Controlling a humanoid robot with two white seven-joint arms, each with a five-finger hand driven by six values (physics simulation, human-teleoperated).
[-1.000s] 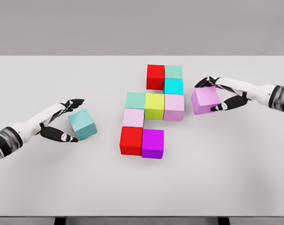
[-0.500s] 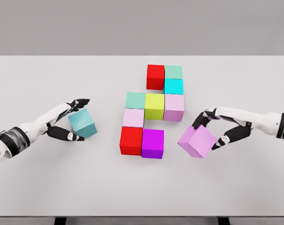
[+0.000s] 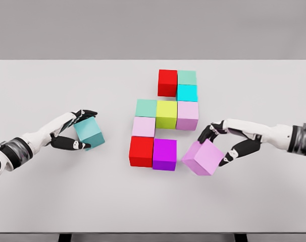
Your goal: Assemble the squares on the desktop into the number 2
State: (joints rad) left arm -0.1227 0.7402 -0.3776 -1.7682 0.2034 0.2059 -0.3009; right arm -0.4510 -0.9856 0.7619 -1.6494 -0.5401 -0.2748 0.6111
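Observation:
Several coloured cubes form a block figure at the table's middle: red [image 3: 167, 82] and green [image 3: 187, 77] on top, cyan [image 3: 187, 93] below, then a row of green [image 3: 146, 107], yellow [image 3: 166, 114] and pale pink [image 3: 188, 115]. Under them sit a pale pink cube [image 3: 143, 126], a red one [image 3: 141, 150] and a magenta one [image 3: 164, 154]. My right hand [image 3: 218, 146] is shut on a pink cube [image 3: 202, 157], tilted, just right of the magenta one. At the left my left hand [image 3: 77, 131] is shut on a teal cube [image 3: 89, 132].
The white table [image 3: 153, 201] runs across the whole view, with its front edge near the bottom. Both forearms reach in low over the table from the two sides.
My right hand has carried the pink cube down and left, from beside the middle row to next to the magenta cube. My left hand has closed around the teal cube.

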